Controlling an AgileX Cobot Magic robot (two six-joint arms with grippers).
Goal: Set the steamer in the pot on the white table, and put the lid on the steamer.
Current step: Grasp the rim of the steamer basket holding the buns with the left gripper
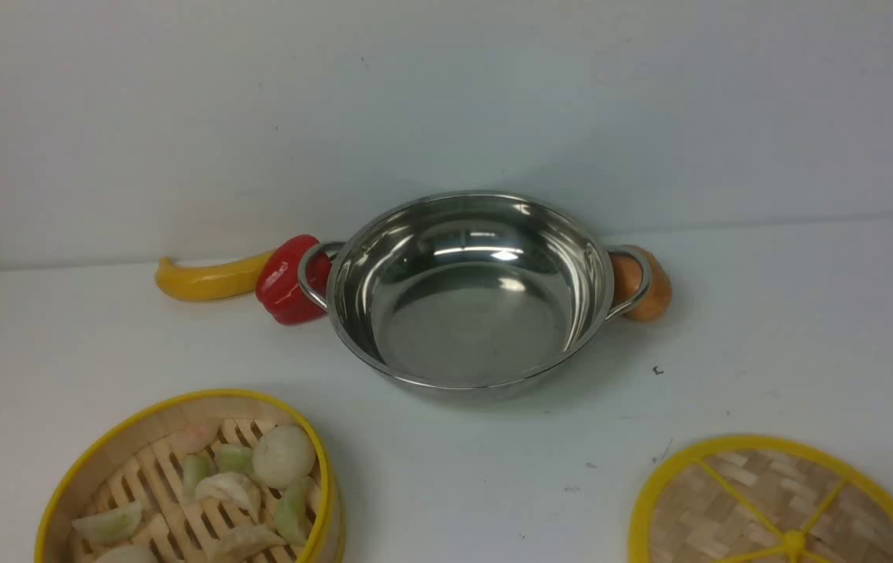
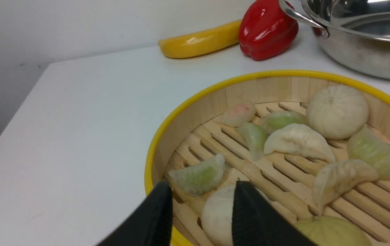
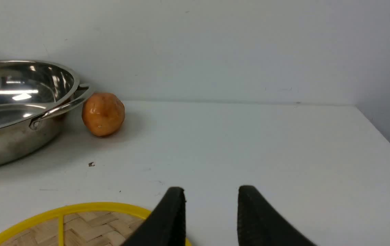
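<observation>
Front: steamer point(image 1: 102, 457) near-left on white table point(image 1: 767, 328), lid point(image 1: 728, 500) near-right, empty pot point(image 1: 474, 313) centre-back; red pepper point(image 1: 286, 281) and orange point(image 1: 650, 293) crowd its handles, so the descent should be straight. Left wrist: left gripper point(image 2: 202, 186) parted, held well above the steamer; it should clamp the wall and lift level. Right wrist: right gripper point(image 3: 210, 189) parted, empty, over the lid's edge.

Shiny pot point(image 1: 470, 328) empty, mid white table point(image 1: 806, 328) — yellow-rimmed steamer point(image 1: 124, 439) front left, woven lid point(image 1: 736, 500) flat front right — all apart.
</observation>
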